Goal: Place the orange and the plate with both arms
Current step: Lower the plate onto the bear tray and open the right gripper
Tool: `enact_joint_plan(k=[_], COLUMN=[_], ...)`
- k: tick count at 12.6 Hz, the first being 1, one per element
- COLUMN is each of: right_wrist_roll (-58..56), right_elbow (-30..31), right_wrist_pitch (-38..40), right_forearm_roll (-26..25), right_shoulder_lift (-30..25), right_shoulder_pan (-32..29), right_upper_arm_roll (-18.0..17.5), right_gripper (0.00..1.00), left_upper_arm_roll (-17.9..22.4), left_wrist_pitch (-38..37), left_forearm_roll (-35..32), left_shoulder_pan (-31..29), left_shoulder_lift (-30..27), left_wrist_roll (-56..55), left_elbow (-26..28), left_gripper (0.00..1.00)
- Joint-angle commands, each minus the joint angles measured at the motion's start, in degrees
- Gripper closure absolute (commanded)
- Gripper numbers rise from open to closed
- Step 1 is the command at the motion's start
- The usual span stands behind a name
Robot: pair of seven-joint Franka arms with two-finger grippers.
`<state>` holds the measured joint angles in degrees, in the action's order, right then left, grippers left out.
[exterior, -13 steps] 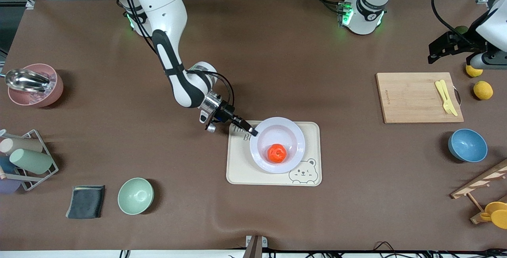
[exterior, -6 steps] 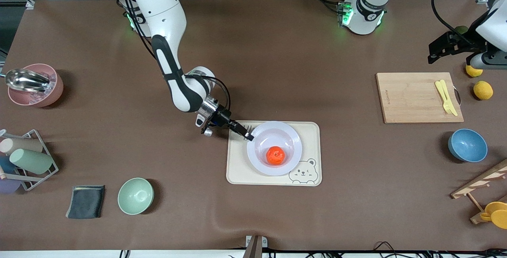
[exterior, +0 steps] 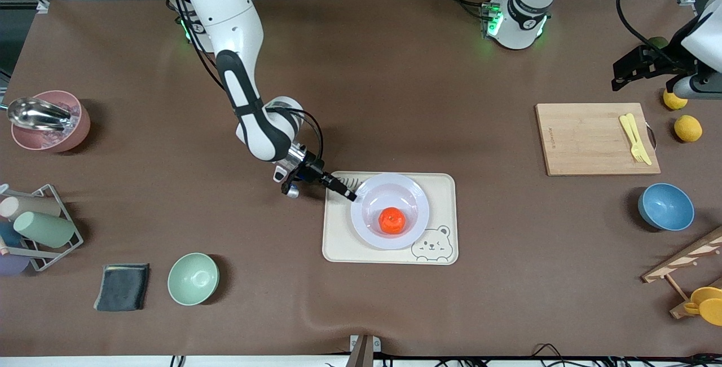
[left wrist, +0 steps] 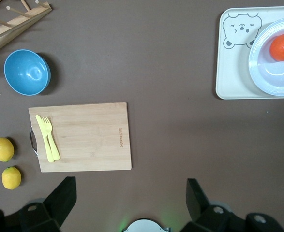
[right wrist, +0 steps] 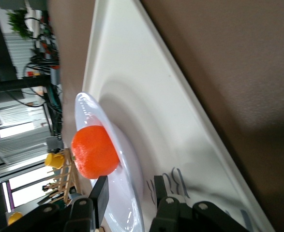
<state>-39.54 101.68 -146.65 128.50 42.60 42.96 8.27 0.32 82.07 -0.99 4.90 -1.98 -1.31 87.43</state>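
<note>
Here the plate (exterior: 390, 211) lies flat on the tray (exterior: 440, 181) near the middle of the surface (exterior: 395, 74), with the orange (exterior: 392, 220) sitting in its well, a little nearer the front camera than the plate's centre. The right gripper (exterior: 351, 195) reaches down at a slant from the right arm's end and meets the plate at the rim edge that faces that arm. In the right wrist view the fingers (right wrist: 99, 195) straddle the rim, one above and one below, parted around the plate's edge with the orange (right wrist: 94, 152) just ahead of them. Gripping by the thin rim seems the only hold a two-finger gripper has on so wide a dish, and the low, slanted approach lets the lower finger slide under the lip. Since the plate appears fully seated on the tray, the placing looks nearly finished; backing out along the rim line seems what remains, slowly, or the plate may drag and the orange roll.

The left gripper (exterior: 640, 65) waits high over the surface at the left arm's end, above the board (exterior: 586, 138). Its fingers (left wrist: 59, 200) are spread wide and hold nothing. Parked there, it leaves the tray area free for the right arm.
</note>
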Motion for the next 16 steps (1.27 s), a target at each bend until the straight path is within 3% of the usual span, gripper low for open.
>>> enact_joint_plan(k=[1,5,8,10,12,13,16], right_wrist_roll=[15.4,32.2,40.6,47.1,52.0,52.9,52.8], right_elbow=[-1.9,-3.1,-3.1,-3.4,-4.3,-4.6,-6.7], right_wrist_pitch=[-2.1,-1.1,7.4,11.3,17.7,21.6,30.5], right_forearm_roll=[-13.2,-32.0,-41.5,-51.1,-61.2,-65.2,-75.6], right_shoulder_lift=[-0.8,-1.7,-4.0,-5.7,-7.6,-8.5,-10.4], right_shoulder_pan=[-1.1,-4.1,-8.4,-11.2,-15.2,-17.6,-24.0], right_upper_arm_roll=[-0.5,-0.5,-0.4,-0.4,-0.4,-0.4,-0.4], right_gripper=[0.57,0.57,0.57,0.56,0.45,0.31,0.22], left_upper_arm_roll=[-0.1,-0.1,-0.1,-0.1,-0.1,-0.1,-0.1], left_wrist_pitch=[-0.7,-0.7,-0.7,-0.7,-0.7,-0.7,-0.7], left_forearm_roll=[1.1,1.1,1.1,1.0,1.0,1.0,0.9], left_shoulder_pan=[-0.5,-0.5,-0.6,-0.6,-0.6,-0.6,-0.5], left_shoulder_lift=[0.1,0.1,0.2,0.2,0.2,0.2,0.2], left_wrist_roll=[1.4,1.4,1.4,1.4,1.3,1.3,0.9], left_elbow=[-0.9,-0.9,-0.9,-0.9,-0.9,-0.9,-0.9], left_gripper=[0.0,0.0,0.0,0.0,0.0,0.0,0.0])
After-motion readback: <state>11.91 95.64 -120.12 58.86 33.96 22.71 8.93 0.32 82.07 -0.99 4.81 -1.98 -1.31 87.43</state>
